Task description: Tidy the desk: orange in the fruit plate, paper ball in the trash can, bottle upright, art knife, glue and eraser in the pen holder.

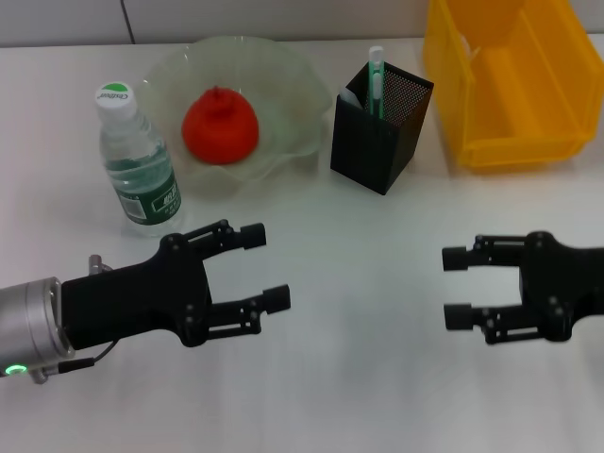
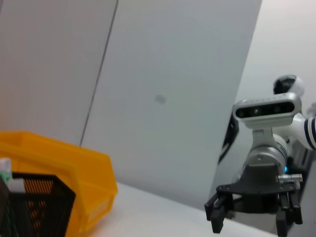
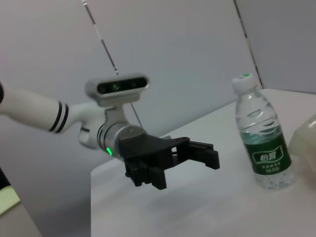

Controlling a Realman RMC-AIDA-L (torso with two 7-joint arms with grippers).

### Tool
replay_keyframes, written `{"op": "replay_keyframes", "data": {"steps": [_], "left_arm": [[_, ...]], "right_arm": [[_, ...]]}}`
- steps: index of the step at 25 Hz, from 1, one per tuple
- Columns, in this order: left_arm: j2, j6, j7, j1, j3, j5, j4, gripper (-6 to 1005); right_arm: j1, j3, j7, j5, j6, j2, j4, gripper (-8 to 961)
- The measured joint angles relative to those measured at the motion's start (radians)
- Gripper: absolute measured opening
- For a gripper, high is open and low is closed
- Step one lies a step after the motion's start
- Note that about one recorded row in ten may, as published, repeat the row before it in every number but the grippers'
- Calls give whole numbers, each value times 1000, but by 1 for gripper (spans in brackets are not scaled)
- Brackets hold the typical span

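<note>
Orange (image 1: 220, 125) in plate (image 1: 283, 71), bottle (image 1: 137, 160) upright, pen holder (image 1: 380, 125) filled. Left gripper (image 1: 264, 267) and right gripper (image 1: 457, 287) wide, empty, over bare desk. Judgement: tidy done; next, retract.

Head camera looks down from above at the whole white desk (image 1: 377, 377). Each wrist camera sits low near the desk, facing sideways across it; both wrist views show the opposite arm.
</note>
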Motion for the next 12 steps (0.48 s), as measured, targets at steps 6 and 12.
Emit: {"op": "replay_keyframes", "data": {"steps": [6,12], "left_arm": [[7,-11,-23,-23,0,41,2,838],[7,-11,-25,-27,0,48,2,837]], "right_arm": [[-27,5,-81,1,13,14,-28,774],[-29,17,-89,-1,17,19,-40,773]]}}
